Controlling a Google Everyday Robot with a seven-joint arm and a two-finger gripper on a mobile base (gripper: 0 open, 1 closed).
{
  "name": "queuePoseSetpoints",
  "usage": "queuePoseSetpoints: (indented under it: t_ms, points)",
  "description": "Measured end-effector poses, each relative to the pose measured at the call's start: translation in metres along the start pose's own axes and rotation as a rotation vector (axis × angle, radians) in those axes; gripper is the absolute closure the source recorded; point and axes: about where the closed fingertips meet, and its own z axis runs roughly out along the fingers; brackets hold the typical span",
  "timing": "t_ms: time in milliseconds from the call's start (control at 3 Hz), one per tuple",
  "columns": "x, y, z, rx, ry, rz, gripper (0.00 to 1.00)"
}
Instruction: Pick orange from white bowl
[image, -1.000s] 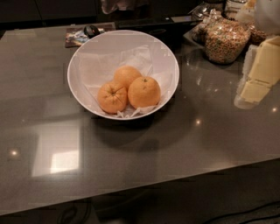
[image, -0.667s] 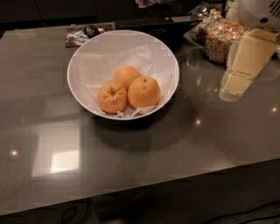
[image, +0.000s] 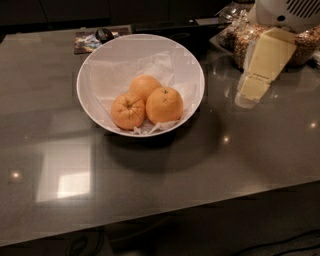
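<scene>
Starting at the left, the white bowl (image: 80, 92) sits unmoved, and the orange (image: 164, 105) still lies inside on the paper lining, touching its two smaller neighbours. Right of the bowl, my gripper (image: 252, 89) has swung in from the table's right side, nearer but still apart. Whether it is spread or clenched, I cannot tell. I am only approaching; the orange is not yet taken.

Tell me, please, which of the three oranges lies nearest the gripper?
The largest orange, rightmost in the white bowl; the gripper hangs right of the bowl, and the creased orange and the plain orange lie farther left.
</scene>
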Motion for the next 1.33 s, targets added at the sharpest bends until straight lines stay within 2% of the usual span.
queuePoseSetpoints:
  t_ms: [333,667,1000,1333]
  points:
    - [-0.017,-0.004,0.020,-0.014,0.011,0.026,0.00]
    - [-0.027,-0.006,0.044,-0.042,0.063,0.067,0.00]
    - [-0.031,-0.009,0.041,-0.021,0.045,0.069,0.00]
    - [-0.031,-0.009,0.041,-0.021,0.045,0.069,0.00]
